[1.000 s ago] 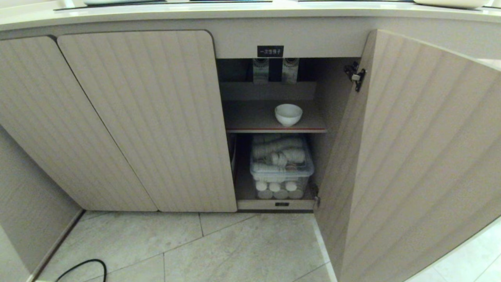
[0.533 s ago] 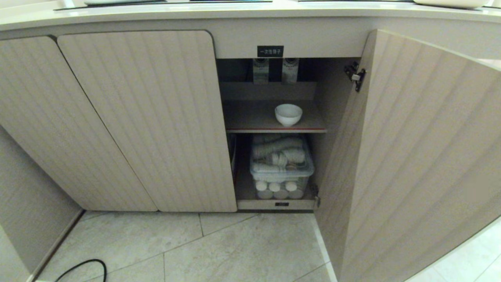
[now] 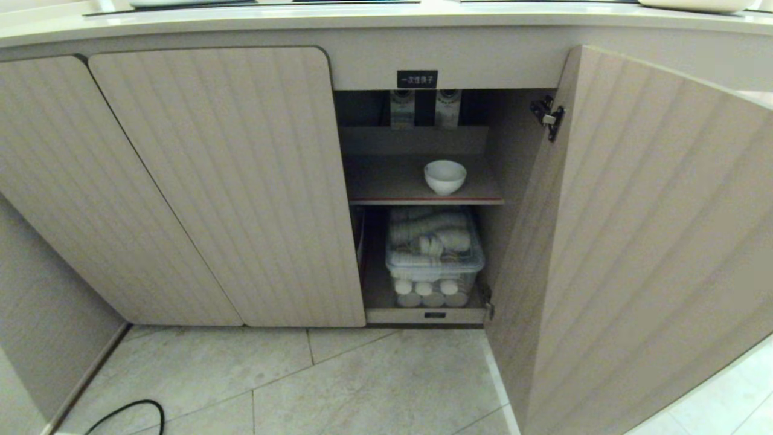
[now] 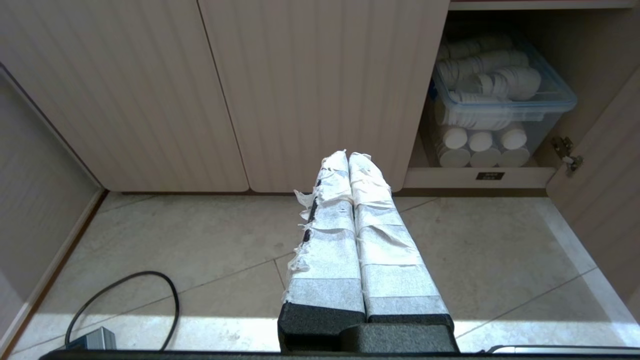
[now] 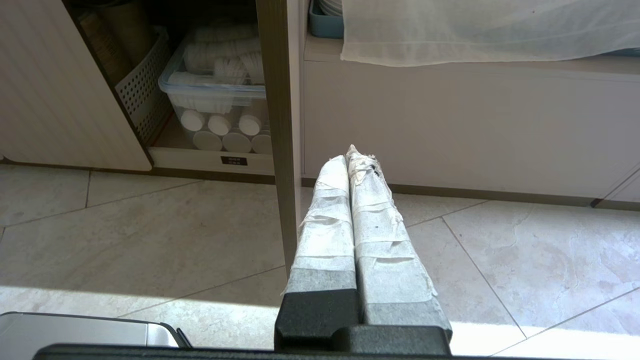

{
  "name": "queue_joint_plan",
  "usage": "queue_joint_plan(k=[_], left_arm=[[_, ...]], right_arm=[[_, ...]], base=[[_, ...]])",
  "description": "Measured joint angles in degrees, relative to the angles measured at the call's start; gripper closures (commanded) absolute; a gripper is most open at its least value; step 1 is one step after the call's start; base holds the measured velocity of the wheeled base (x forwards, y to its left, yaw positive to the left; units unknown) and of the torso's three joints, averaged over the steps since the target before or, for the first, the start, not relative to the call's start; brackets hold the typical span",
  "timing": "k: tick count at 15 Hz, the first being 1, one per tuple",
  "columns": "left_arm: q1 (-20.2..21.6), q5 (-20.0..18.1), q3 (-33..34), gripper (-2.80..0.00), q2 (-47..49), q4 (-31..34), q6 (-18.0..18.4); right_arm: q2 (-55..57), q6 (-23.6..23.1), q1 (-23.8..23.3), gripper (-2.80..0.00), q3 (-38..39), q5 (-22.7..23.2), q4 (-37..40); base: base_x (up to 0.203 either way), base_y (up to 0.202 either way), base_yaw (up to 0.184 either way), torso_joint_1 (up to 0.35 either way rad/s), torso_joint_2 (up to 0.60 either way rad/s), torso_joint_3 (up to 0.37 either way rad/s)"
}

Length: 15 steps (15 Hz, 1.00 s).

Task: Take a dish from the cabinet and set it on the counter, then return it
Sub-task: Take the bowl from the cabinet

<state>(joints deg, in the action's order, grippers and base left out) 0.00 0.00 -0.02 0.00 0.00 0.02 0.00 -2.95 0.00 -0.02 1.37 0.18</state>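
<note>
Dish first: your small, glossy white round bowl (image 3: 445,176) sits upright on the upper shelf (image 3: 392,181) of the low beige cabinet (image 3: 223,181), toward the shelf's right side and close to its red-trimmed front edge. Nothing touches it. You can see that the cabinet's doors are vertically ribbed with a wood-grain finish and rounded corners; the right-hand door (image 3: 652,241) stands swung wide open, a dark metal hinge (image 3: 548,116) showing on its inner edge, while the two doors to the left are closed. A small black label with white characters (image 3: 417,79) is fixed above the opening.

Below the bowl, on the cabinet floor, you have a clear plastic lidded bin (image 3: 435,257) packed with stacks of white disposable cups. The smooth cream countertop (image 3: 386,18) with its thick rounded edge runs along the far top of your head view.

Your left gripper (image 4: 348,156) hangs low over the pale stone floor tiles (image 3: 362,380), in front of the closed doors, its tape-wrapped fingers pressed together and empty. Your right gripper (image 5: 348,153) is likewise closed on nothing, near the edge of the open door. A black cable (image 3: 130,414) loops across the tiles at the near left.
</note>
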Motion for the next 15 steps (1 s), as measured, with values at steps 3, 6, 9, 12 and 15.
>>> queue_joint_plan(k=[3,6,9,12,15], left_arm=[[0.0,0.0,0.0,0.0,0.0,0.0,0.0],[0.0,0.0,0.0,0.0,0.0,0.0,0.0],[0.0,0.0,0.0,0.0,0.0,0.0,0.0],[0.0,0.0,0.0,0.0,0.0,0.0,0.0],[0.0,0.0,0.0,0.0,0.0,0.0,0.0]], right_arm=[[0.0,0.0,0.0,0.0,0.0,0.0,0.0],[0.0,0.0,0.0,0.0,0.0,0.0,0.0],[0.0,0.0,0.0,0.0,0.0,0.0,0.0],[0.0,0.0,0.0,0.0,0.0,0.0,0.0],[0.0,0.0,0.0,0.0,0.0,0.0,0.0]], base=[[0.0,0.0,0.0,0.0,0.0,0.0],[0.0,0.0,0.0,0.0,0.0,0.0],[0.0,0.0,0.0,0.0,0.0,0.0],[0.0,0.0,0.0,0.0,0.0,0.0],[0.0,0.0,0.0,0.0,0.0,0.0]])
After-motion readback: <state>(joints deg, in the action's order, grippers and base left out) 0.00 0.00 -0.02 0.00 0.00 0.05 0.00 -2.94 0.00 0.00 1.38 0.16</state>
